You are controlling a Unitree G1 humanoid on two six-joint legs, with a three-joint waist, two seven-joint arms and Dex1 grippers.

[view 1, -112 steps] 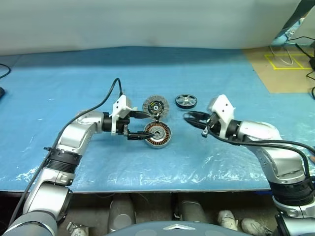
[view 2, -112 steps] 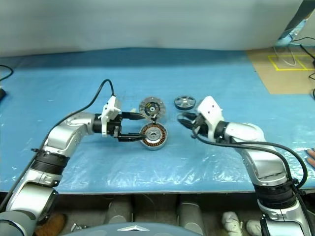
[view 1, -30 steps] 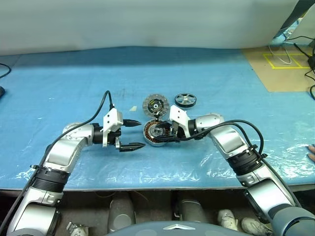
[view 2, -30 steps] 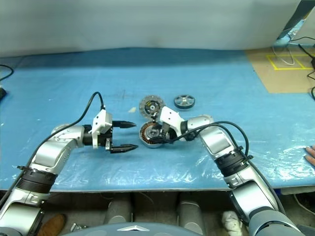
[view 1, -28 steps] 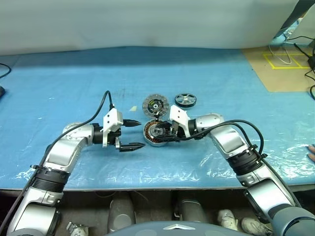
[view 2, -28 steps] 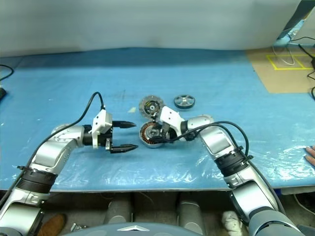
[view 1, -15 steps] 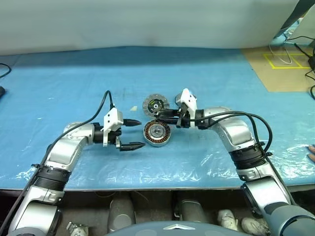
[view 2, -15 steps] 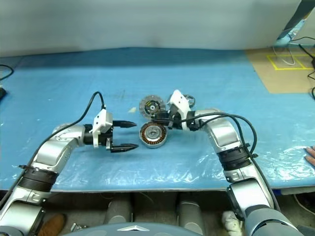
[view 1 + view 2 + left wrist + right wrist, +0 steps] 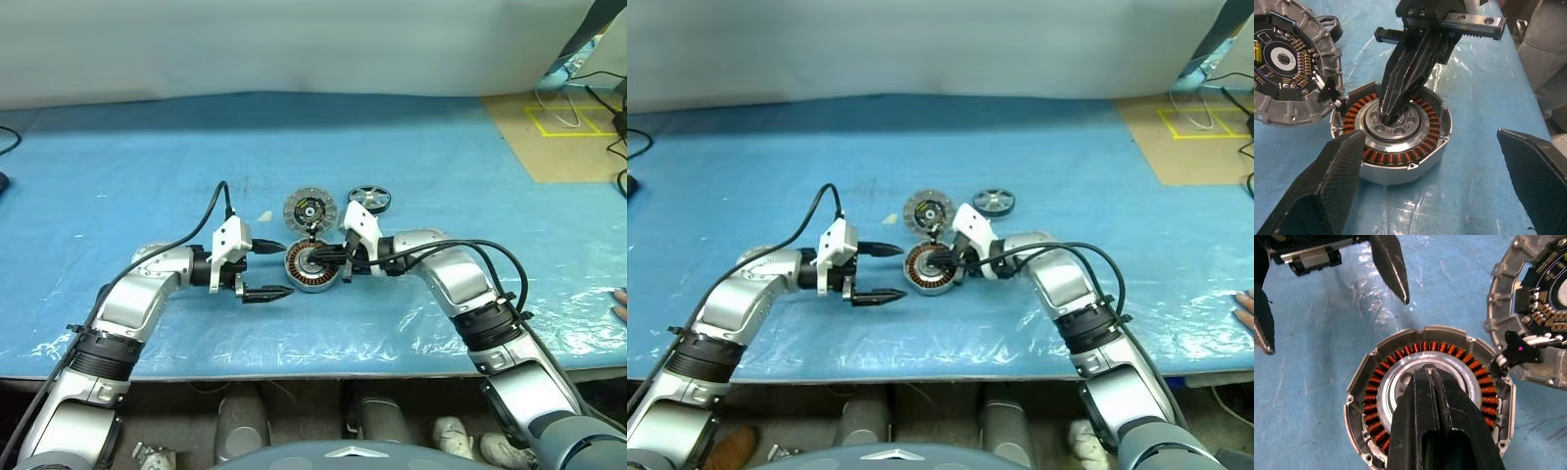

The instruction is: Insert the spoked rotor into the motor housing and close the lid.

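Round silver-grey motor housing with copper windings (image 9: pixel 313 265) on the blue plastic-covered surface (image 9: pixel 147 186), right gripper (image 9: pixel 1392 105) jaws closed, tips at its hub, left gripper (image 9: pixel 275 269) jaws open just beside, ribbed grey lid (image 9: pixel 310 210) and small spoked silver rotor (image 9: pixel 368 199) behind.

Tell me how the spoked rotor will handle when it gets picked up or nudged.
The spoked rotor looks like solid metal, so probably stiff and heavy for its size. It lies flat on the plastic-covered table, so a nudge would likely slide it rather than roll it. Its open spokes may offer a gripper a hold.
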